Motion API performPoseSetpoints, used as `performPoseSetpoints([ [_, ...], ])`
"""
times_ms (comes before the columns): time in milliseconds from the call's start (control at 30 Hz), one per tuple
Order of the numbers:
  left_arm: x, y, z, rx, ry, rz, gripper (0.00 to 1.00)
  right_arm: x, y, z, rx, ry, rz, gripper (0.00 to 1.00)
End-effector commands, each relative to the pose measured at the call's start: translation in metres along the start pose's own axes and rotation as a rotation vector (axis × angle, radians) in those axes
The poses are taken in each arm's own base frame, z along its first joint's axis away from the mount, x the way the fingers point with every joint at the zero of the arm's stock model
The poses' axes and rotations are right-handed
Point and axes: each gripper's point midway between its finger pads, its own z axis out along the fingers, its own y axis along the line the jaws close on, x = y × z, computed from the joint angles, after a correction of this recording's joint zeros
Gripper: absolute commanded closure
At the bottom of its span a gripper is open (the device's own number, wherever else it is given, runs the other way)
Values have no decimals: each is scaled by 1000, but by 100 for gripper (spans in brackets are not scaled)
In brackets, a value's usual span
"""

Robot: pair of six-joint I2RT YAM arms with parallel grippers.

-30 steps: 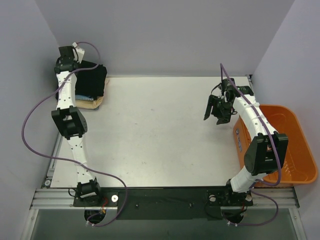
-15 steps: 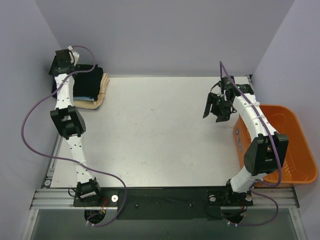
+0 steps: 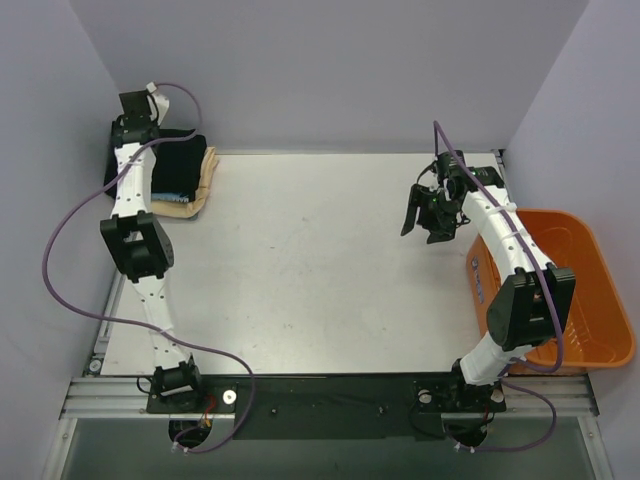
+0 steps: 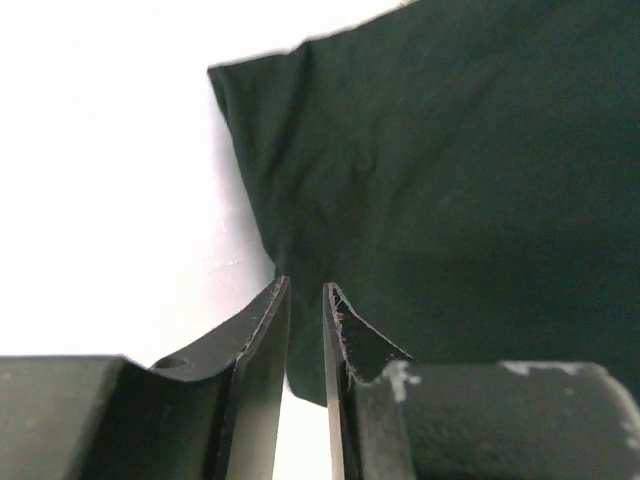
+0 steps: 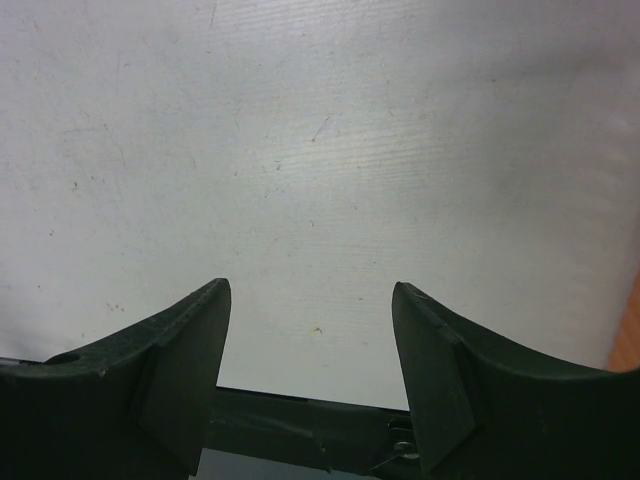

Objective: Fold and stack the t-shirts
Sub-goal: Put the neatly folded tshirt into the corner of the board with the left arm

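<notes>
At the desk's point(image 3: 300, 270) far left corner the t-shirts point(image 3: 185, 170) lie stacked, black on top, cream at the bottom. The left pincer point(image 4: 305, 287) hovers at the black cloth's edge, fingers narrowed almost together, apparently gripping nothing. Near the right edge, the right pincer point(image 5: 310, 295) hangs wide above the desk.

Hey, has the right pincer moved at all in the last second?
Yes. The right pincer has drifted slightly left in the top view, away from the orange basket.

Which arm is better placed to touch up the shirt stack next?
Left: the left gripper hovers over the black t-shirt atop the far-left stack; the right gripper hangs open over bare table.
</notes>
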Motion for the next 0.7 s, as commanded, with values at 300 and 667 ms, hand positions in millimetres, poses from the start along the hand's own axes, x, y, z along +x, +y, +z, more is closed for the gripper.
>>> performPoseSetpoints([
  [300, -16, 28, 7, -162, -12, -68, 83, 11, 4, -4, -13, 40, -46, 39],
  [667, 34, 25, 67, -280, 130, 157, 83, 6, 9, -4, -28, 37, -56, 39],
])
